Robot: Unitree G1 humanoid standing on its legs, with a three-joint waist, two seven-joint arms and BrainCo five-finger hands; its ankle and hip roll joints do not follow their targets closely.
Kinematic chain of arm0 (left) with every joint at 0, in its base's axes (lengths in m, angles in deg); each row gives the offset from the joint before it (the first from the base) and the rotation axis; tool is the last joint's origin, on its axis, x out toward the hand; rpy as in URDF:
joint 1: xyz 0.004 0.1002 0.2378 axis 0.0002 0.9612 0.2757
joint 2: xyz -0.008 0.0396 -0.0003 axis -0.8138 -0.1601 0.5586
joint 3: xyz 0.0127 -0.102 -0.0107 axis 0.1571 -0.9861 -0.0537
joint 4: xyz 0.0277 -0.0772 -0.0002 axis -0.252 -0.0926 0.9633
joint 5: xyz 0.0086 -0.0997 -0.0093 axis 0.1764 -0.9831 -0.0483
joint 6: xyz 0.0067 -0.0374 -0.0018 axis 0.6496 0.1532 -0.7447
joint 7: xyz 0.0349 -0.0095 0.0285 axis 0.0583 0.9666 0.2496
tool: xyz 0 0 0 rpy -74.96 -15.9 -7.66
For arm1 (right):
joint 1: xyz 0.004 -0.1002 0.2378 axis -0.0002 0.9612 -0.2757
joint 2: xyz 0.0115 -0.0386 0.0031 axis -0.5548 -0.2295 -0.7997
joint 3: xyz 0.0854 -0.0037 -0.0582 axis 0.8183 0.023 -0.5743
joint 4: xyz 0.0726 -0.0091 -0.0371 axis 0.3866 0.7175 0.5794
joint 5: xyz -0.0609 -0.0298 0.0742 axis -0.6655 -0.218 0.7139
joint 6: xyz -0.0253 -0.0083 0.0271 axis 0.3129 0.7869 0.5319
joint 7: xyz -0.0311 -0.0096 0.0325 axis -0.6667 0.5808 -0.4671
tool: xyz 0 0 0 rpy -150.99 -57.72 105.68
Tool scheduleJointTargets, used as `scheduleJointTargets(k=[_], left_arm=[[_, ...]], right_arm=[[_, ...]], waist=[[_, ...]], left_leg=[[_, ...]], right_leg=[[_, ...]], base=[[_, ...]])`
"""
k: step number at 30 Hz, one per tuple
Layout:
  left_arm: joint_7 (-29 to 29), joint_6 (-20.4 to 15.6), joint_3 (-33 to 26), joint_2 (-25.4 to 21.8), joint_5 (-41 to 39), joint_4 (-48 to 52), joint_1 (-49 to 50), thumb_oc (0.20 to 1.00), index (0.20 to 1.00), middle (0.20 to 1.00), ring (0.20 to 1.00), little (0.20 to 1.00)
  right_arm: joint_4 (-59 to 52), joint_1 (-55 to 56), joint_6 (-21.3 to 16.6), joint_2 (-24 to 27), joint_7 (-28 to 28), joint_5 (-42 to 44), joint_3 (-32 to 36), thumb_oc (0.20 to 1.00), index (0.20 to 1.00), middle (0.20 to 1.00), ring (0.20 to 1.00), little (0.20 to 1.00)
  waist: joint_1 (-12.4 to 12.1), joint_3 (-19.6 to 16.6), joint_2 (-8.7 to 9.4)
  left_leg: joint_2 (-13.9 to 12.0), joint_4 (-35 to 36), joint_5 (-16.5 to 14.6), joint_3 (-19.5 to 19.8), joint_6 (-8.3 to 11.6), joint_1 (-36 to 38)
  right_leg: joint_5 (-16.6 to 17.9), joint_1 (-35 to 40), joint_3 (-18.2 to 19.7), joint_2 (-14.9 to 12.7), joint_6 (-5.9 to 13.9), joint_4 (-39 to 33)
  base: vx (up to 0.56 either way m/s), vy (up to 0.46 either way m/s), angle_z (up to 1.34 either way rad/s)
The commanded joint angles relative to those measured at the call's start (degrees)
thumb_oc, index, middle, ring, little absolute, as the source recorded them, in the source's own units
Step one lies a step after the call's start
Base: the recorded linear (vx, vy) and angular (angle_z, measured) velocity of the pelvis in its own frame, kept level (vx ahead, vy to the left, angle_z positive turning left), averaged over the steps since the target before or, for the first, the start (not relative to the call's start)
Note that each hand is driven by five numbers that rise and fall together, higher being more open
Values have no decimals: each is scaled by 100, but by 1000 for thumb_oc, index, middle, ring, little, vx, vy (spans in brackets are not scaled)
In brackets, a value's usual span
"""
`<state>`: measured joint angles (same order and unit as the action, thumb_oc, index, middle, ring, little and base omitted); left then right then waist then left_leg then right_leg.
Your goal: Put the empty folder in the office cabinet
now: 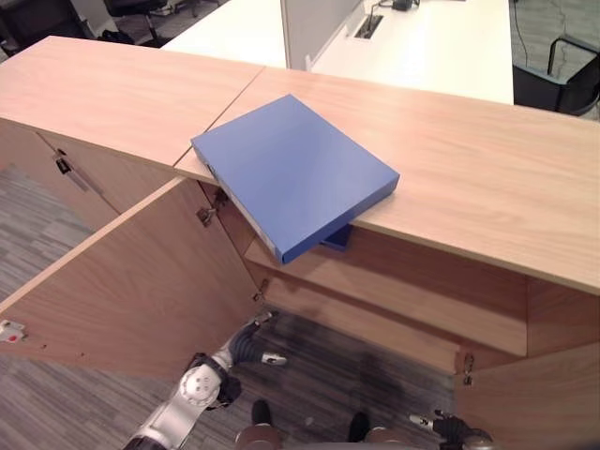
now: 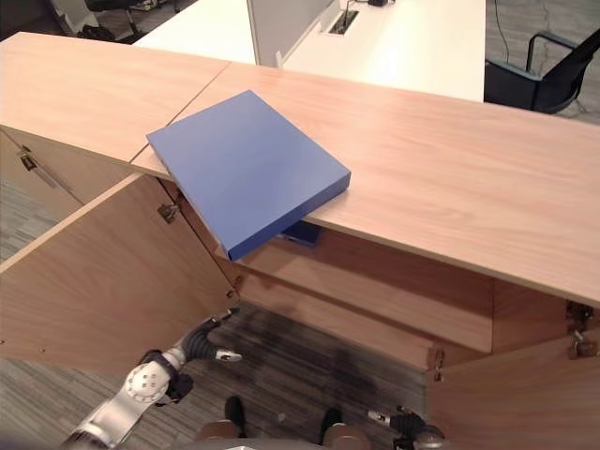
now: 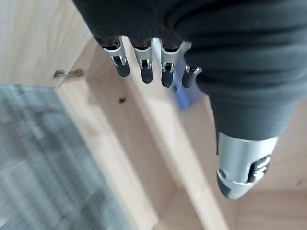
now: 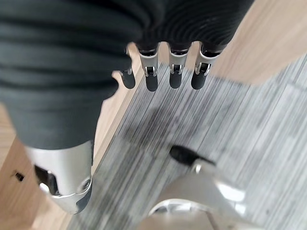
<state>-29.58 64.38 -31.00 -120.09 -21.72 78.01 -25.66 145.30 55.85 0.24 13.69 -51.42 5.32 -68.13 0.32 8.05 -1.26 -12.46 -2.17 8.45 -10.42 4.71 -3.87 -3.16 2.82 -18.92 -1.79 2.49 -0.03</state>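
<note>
The blue folder (image 1: 295, 174) lies at frame centre on the wooden cabinet top (image 1: 487, 178), one corner overhanging the open doors. Left hand (image 1: 251, 343), lower left, and right hand (image 1: 448, 427), bottom right, hang with fingers relaxed, holding nothing.

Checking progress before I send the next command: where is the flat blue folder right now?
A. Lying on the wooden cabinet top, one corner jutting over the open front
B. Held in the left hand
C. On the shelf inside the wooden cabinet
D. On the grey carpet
A: the flat blue folder lies on the wooden cabinet top, its near corner overhanging the open compartment; the left hand and the right hand hang low, holding nothing.
</note>
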Motion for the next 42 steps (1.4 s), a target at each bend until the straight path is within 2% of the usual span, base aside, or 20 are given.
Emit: scheduleJointTargets(k=[1,3,4,6,7,15,20,21,22,32,37,42], left_arm=[[304,-300,-814,-303,-186,237,-138,1000,1000,1000,1000,1000],[400,-330,-1031,-278,-197,375,31,1000,1000,1000,1000,1000],[606,-480,-1362,-272,-65,674,317,1000,1000,1000,1000,1000],[712,-524,-1468,-256,40,771,425,1000,1000,1000,1000,1000],[949,-594,-1629,-167,164,844,551,1000,1000,1000,1000,1000],[1199,-584,-1924,196,147,779,1121,1000,1000,1000,1000,1000],[2174,-964,-2346,-3,1046,1361,1144,1000,1000,1000,1000,1000],[2281,-981,-2340,-57,1164,1406,1069,1000,1000,1000,1000,1000],[2401,-1001,-2320,-126,1302,1446,974,1000,1000,1000,1000,1000],[3355,-1181,-1768,-889,2669,1761,300,1000,1000,1000,1000,1000],[3427,-1269,-1473,-1122,2972,2012,58,1000,1000,1000,1000,1000],[3413,-1300,-895,-1522,3521,2219,-617,1000,1000,1000,1000,1000]], right_arm=[[39,-397,-143,-96,-66,115,52,1000,1000,1000,1000,1000],[21,-391,-168,-96,-105,152,68,1000,1000,1000,1000,1000],[1,-374,-203,-98,-173,159,93,1000,1000,1000,1000,1000],[-16,-362,-233,-116,-210,163,73,1000,1000,1000,1000,1000],[-28,-324,-254,-116,-289,176,66,1000,1000,1000,1000,1000],[-58,-146,-253,-36,-385,287,158,1000,1000,1000,1000,1000],[-47,6,-358,-146,-584,431,193,1000,1000,1000,1000,1000],[-36,5,-368,-163,-613,441,162,1000,1000,1000,1000,1000],[-21,-10,-382,-183,-639,452,137,1000,1000,1000,1000,1000],[102,-150,-585,-363,-855,512,-41,1000,1000,1000,1000,1000],[143,-161,-637,-408,-890,483,-128,1000,1000,1000,1000,1000],[166,-109,-650,-414,-862,439,-248,1000,1000,1000,1000,1000]], waist=[[-86,450,270],[-97,500,276],[-189,601,274],[-213,626,277],[-265,657,271],[-323,648,200],[-352,621,202],[-326,569,199],[-322,579,206],[-167,257,229],[-116,153,214],[50,-3,210]], left_leg=[[366,172,-472,48,104,-291],[304,133,-425,93,145,-372],[179,84,-340,164,212,-489],[120,52,-303,172,245,-542],[25,42,-239,185,291,-572],[-170,191,6,105,383,-502],[-251,149,97,14,478,-470],[-263,182,-2,47,540,-390],[-268,173,96,-48,496,-403],[-374,387,115,-256,553,-107],[-400,434,95,-331,563,-31],[-427,536,64,-433,579,79]], right_leg=[[-128,80,244,-83,269,-491],[-139,63,195,-35,246,-497],[-191,29,159,64,210,-497],[-218,29,135,114,196,-497],[-263,51,88,178,167,-497],[-380,144,-38,294,85,-497],[-450,283,-138,322,28,-497],[-530,343,-81,337,43,-497],[-452,317,-151,326,33,-497],[-488,418,3,399,63,-497],[-497,424,76,416,78,-497],[-493,423,179,445,99,-497]], base=[[-213,-352,34],[-145,-240,55],[-107,-205,42],[-89,-189,14],[-51,-142,15],[-38,-88,4],[-2,-70,15],[-1,-30,12],[13,-13,6],[24,4,-10],[24,16,-8],[28,25,-8]])
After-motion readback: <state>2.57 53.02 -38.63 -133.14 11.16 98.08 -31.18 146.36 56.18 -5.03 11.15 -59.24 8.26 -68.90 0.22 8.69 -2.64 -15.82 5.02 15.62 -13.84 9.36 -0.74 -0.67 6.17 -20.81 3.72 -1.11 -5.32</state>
